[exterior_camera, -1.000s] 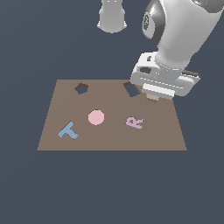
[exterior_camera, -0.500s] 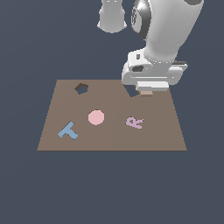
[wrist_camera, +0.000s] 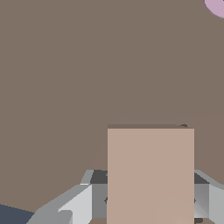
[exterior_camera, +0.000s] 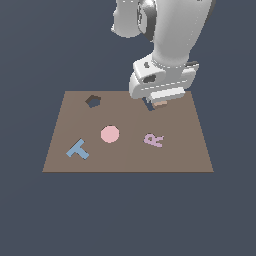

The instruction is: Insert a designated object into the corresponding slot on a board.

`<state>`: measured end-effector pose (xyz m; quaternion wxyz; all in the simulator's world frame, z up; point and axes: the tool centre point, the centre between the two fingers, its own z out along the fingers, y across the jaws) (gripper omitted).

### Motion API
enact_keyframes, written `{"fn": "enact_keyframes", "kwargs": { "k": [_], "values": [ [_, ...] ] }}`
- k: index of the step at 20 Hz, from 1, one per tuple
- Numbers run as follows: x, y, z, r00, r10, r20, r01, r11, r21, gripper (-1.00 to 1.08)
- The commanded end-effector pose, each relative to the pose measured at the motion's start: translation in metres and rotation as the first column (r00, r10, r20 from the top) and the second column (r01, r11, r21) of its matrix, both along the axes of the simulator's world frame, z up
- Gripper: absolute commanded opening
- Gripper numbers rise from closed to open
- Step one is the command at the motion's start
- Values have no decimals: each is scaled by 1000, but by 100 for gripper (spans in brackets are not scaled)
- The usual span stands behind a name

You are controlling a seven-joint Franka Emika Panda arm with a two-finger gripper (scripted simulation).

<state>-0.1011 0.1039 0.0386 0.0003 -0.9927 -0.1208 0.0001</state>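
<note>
A Panda gripper clenched on the tan block holds it low over the board's far edge beside the dark slot, where slight misalignment could catch its corner on the rim.

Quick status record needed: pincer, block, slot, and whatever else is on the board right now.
pincer: shut on the tan block, low over the board's far edge
tan block: held between the fingers
slot: mostly hidden under the pincer
board: flat, brown
pentagon cut-out: unfilled
other pieces: pink disc, lilac R, blue T
</note>
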Motion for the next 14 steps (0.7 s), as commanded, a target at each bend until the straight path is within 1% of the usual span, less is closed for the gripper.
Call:
{"fn": "enact_keyframes", "kwargs": {
  "k": [1, 8, 14],
  "values": [
    [-1, -6, 1, 999, 51, 1, -51, 999, 0, -100],
    [-1, -17, 2, 990, 139, 1, -139, 990, 0, -100],
    [0, -21, 2, 986, 169, 0, -169, 986, 0, -100]
  ]
}}
